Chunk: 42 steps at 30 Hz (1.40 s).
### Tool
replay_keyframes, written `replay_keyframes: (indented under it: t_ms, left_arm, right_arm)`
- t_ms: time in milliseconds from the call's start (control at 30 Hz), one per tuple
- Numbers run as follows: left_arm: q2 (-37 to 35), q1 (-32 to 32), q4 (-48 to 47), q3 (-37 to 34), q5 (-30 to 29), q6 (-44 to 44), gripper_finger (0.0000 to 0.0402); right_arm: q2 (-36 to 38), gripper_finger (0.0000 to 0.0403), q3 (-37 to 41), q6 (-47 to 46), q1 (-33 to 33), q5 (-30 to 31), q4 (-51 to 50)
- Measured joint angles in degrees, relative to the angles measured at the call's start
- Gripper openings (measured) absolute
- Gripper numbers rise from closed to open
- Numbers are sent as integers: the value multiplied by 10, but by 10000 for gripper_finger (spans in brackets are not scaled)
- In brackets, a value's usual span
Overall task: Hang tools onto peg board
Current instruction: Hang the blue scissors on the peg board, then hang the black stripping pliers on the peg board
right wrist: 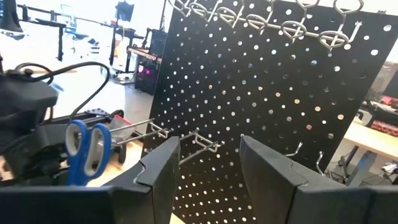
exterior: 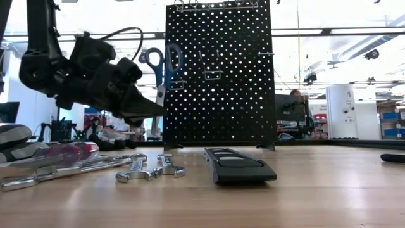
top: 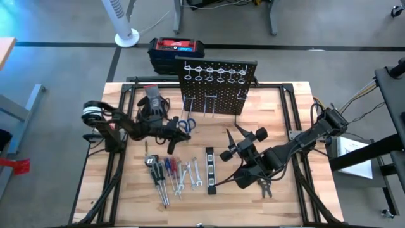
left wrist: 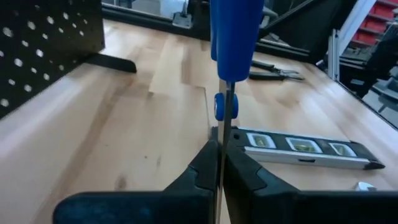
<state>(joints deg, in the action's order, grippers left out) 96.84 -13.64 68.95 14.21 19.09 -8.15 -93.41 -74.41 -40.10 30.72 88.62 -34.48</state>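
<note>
Scissors (exterior: 162,66) with blue handles are clamped by the blades in my left gripper (left wrist: 219,163), handles up, lifted above the table (top: 278,126) just beside the left part of the peg board (exterior: 218,76).

My right gripper (right wrist: 208,165) holds nothing; its fingers stand apart, and it hovers in front of the board, facing the metal pegs (right wrist: 202,143).

I think the risk is in the hanging. The handle loops must go over a thin peg, and I grip only the thin blades, so the scissors could turn or slide between my fingers when a loop touches the peg. A push too hard could also tip the board, because it only stands on its feet. My two arms are near each other here, so they could collide.

The level bar (top: 209,169), the wrenches (exterior: 149,168) and the screwdrivers (top: 166,172) lie on the table, not yet hung.

I can read no writing or brand; the label on the red-topped box (top: 177,47) is too small.
</note>
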Motion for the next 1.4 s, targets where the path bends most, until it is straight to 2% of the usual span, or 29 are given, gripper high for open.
replay_keyframes:
  t_ms: [300, 567, 833, 933, 1067, 1233, 1300, 1400]
  left_arm:
    - [5, -63, -10, 11, 75, 4, 0]
    - [35, -84, -27, 17, 79, -10, 0]
    - [56, -104, -25, 35, 85, -83, 0]
    - [58, -115, -33, 46, 68, -99, 2]
    - [58, -122, -62, 56, 60, -106, 28]
    - [53, -123, -115, 54, 54, -106, 86]
    - [47, -123, -152, 51, 54, -109, 111]
    - [29, -123, -192, 41, 51, -115, 143]
  right_arm:
    - [0, 159, 0, 0, 0, 0, -1]
    - [0, 154, 0, -1, -1, 0, 0]
    - [0, 159, 0, 0, -2, 0, 0]
    - [0, 160, 0, 0, -4, 0, 0]
    - [0, 161, 1, 1, -4, 0, -2]
    - [0, 167, 1, -9, -6, -21, -6]
    - [0, 167, 4, -52, -15, -55, -24]
    - [0, 167, 9, -149, -35, -142, -74]
